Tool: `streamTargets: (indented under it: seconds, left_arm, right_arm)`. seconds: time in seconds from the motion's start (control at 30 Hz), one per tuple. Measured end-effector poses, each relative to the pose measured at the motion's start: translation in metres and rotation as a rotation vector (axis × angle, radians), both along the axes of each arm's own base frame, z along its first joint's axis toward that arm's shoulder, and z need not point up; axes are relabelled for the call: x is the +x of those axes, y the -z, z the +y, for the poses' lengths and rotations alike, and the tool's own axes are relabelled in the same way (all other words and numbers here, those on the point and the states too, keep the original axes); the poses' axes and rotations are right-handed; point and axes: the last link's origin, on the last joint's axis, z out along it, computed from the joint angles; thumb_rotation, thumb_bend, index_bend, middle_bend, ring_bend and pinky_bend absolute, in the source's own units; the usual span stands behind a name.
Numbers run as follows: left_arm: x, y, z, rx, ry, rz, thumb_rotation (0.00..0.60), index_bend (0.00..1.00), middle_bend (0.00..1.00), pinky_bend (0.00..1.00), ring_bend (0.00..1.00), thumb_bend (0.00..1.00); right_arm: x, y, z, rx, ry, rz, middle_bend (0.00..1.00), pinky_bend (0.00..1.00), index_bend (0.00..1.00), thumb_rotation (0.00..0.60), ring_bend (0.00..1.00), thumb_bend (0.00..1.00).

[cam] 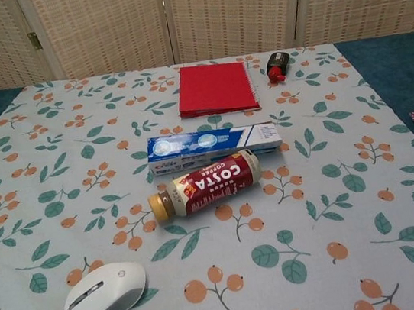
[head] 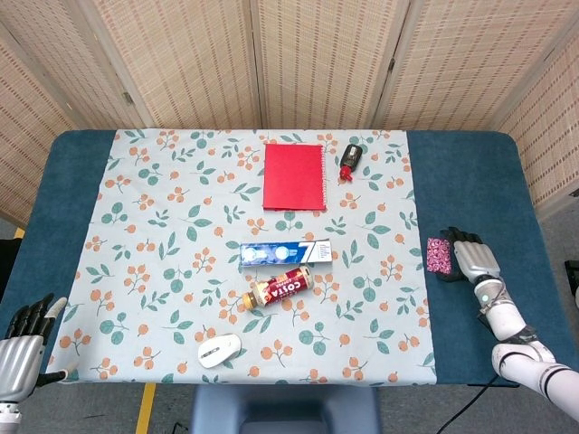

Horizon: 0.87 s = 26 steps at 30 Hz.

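Flanking pink packet (head: 440, 256): floral cloth (head: 163, 208), right hand (head: 472, 256)

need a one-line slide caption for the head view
Right hand is open beside a pink patterned packet at the floral cloth's right edge; left hand hovers open at the table's near-left corner.

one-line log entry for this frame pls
right hand: open beside pink patterned packet at cloth's right edge | left hand: open, idle at table's near-left corner | bottle, toothpaste box, mouse: untouched mid-cloth
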Motion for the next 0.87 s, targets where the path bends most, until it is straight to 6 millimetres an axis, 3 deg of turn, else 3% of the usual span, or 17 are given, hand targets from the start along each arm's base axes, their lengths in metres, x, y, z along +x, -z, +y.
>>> streamTargets:
  seconds: [0.2,0.33,0.4,0.73,0.87]
  left_arm:
    - [0.001,-0.001,0.004,0.01,0.014,-0.006,0.6,0.05,0.0,0.0,0.04,0.18]
    - [0.003,-0.001,0.006,0.036,0.034,-0.007,0.6,0.06,0.0,0.0,0.04,0.18]
    - [0.005,-0.001,0.008,0.062,0.049,-0.011,0.6,0.06,0.0,0.0,0.05,0.18]
    - [0.017,-0.002,0.014,0.127,0.116,-0.018,0.6,0.08,0.0,0.0,0.06,0.18]
    - [0.022,-0.003,0.015,0.152,0.138,-0.022,0.6,0.08,0.0,0.0,0.06,0.19]
  right_arm:
    - [0.009,-0.015,0.015,-0.059,-0.047,-0.03,0.04,0.0,0.06,0.498,0.0,0.34]
    - [0.015,-0.036,0.035,-0.149,-0.093,-0.049,0.07,0.0,0.08,0.595,0.0,0.34]
    - [0.017,-0.047,0.047,-0.197,-0.117,-0.052,0.07,0.0,0.09,0.6,0.0,0.34]
    - [0.031,-0.103,0.15,-0.376,-0.192,-0.056,0.09,0.0,0.14,0.6,0.0,0.34]
    - [0.032,-0.109,0.175,-0.397,-0.19,-0.056,0.09,0.0,0.15,0.6,0.0,0.34]
